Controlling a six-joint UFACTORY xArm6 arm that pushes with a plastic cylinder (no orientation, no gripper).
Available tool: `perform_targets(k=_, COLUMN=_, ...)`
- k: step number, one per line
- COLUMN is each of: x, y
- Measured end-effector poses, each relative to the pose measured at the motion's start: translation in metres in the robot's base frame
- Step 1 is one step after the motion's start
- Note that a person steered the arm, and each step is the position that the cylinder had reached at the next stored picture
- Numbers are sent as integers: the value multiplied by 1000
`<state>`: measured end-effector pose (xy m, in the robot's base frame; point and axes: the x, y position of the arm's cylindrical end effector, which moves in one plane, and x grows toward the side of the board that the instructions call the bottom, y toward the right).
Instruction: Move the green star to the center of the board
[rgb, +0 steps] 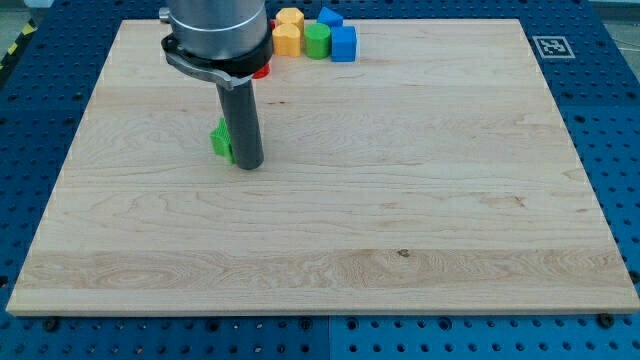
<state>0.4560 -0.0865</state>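
The green star (220, 140) lies on the wooden board (400, 200) at the view's left of centre, partly hidden behind the rod. My tip (249, 163) rests on the board just right of the green star and touches or nearly touches it. The rod rises to the arm's grey body at the view's top.
A cluster of blocks sits at the board's top edge: two yellow blocks (288, 33), a green cylinder (317, 40), two blue blocks (343, 43) and a red block (261, 70) partly hidden under the arm. A marker tag (550, 46) is at the top right corner.
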Motion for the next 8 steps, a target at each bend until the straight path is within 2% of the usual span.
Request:
perform_targets(k=1, x=6, y=-2)
perform_targets(k=2, x=35, y=-4)
perform_targets(k=4, x=126, y=-11)
perform_targets(k=5, x=120, y=-25)
perform_targets(k=6, x=89, y=-42)
perform_targets(k=7, x=55, y=-45)
perform_targets(k=8, x=35, y=-25)
